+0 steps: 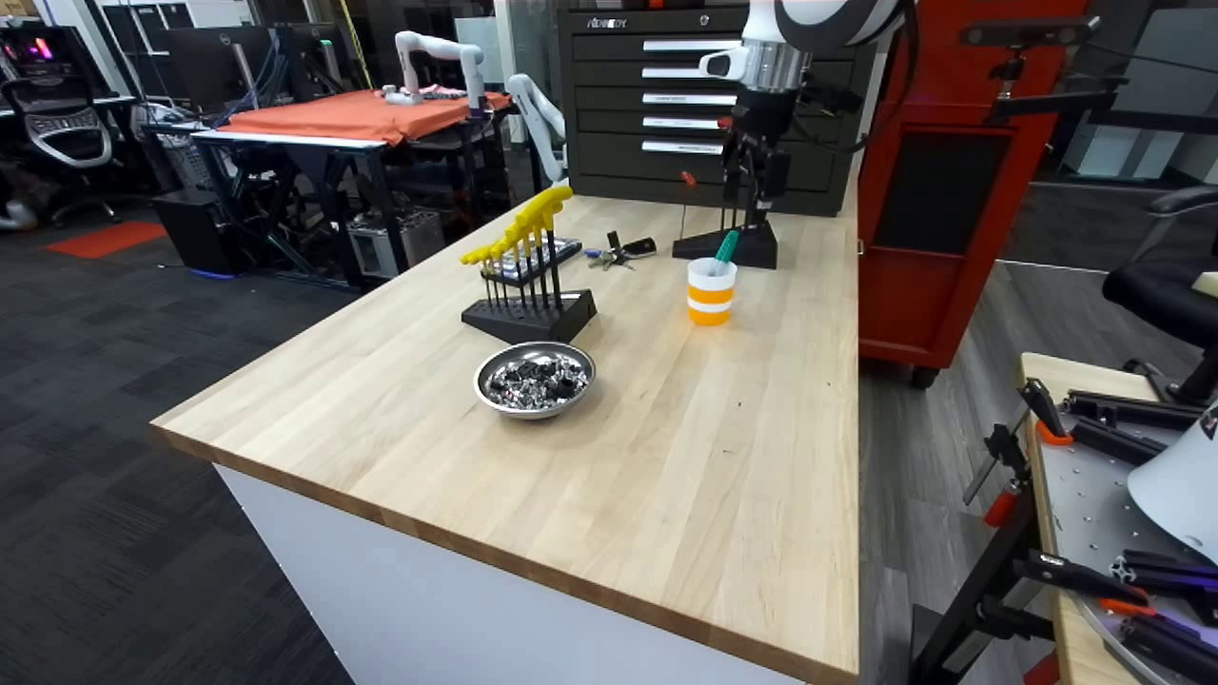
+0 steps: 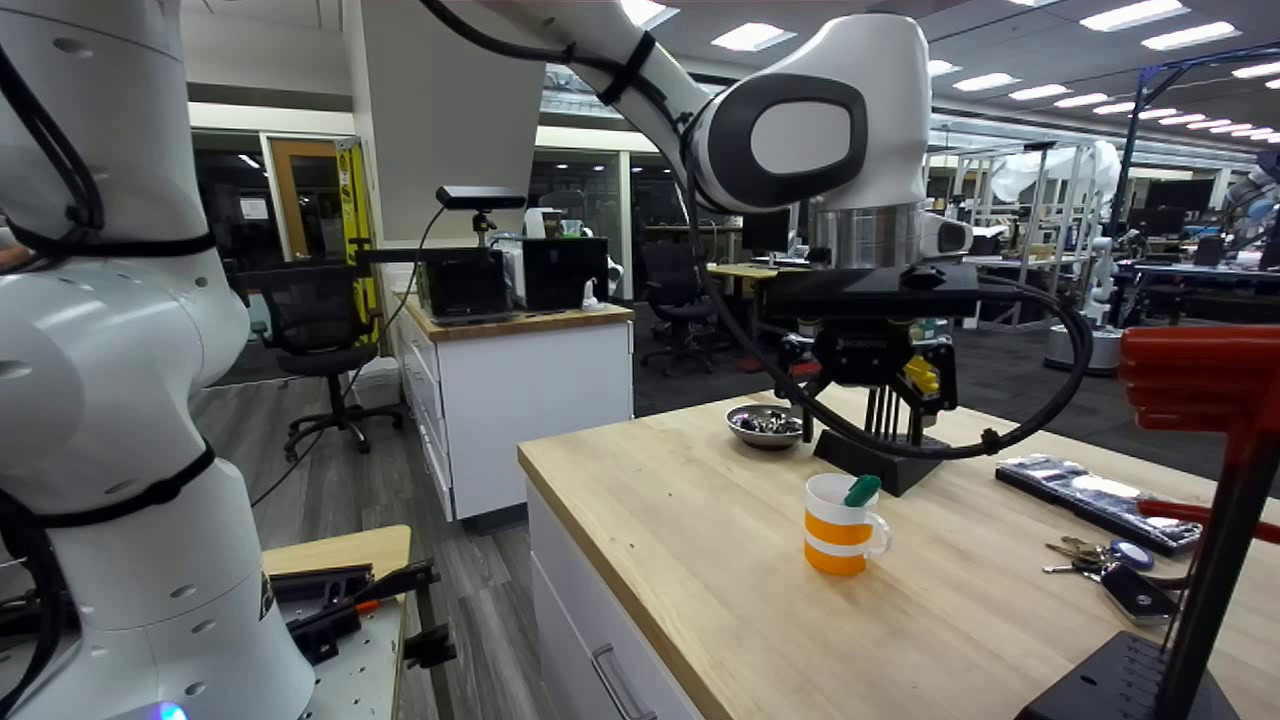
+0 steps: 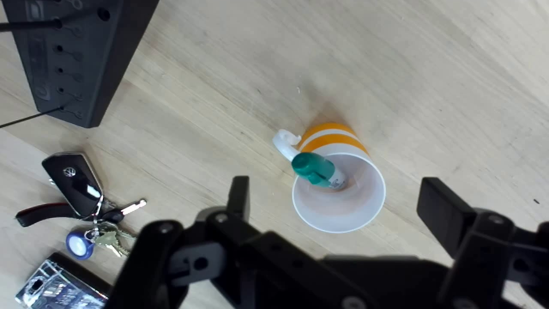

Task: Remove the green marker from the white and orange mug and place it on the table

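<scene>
Hand [image 3: 337,201] hangs above the green marker [image 3: 318,170], alignment unclear.

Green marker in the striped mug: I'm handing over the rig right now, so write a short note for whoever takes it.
Gripper: open, holding nothing, raised above the table.
Green marker: stands in the white and orange mug, green end sticking out and leaning toward the handle.
Mug: upright on the table in both exterior views.
Done: no part of the removal; the marker is not yet gripped.
Left: grip the marker, lift it clear of the mug, put it on the table, let go.
</scene>
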Motion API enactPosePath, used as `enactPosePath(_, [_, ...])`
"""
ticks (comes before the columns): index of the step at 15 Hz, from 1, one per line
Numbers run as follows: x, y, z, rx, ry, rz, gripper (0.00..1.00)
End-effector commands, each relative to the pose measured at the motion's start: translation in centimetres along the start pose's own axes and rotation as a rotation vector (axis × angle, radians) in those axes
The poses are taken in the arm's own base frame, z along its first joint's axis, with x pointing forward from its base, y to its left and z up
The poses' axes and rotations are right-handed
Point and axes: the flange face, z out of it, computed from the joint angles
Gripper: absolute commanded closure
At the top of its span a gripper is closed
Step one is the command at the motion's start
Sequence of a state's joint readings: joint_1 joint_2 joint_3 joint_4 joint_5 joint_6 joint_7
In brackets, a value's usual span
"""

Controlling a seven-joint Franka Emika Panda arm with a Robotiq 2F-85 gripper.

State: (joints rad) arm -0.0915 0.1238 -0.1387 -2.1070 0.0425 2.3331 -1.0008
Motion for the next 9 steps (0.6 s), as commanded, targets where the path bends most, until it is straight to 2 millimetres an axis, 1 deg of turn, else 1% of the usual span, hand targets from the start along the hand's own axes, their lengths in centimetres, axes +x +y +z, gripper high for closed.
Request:
enactPosePath(1, [0.2, 1.0, 0.9, 0.007, 0.023, -0.037, 0.00])
enactPosePath(9, [1.2, 1.5, 3.0, 0.033, 0.003, -0.167, 0.00])
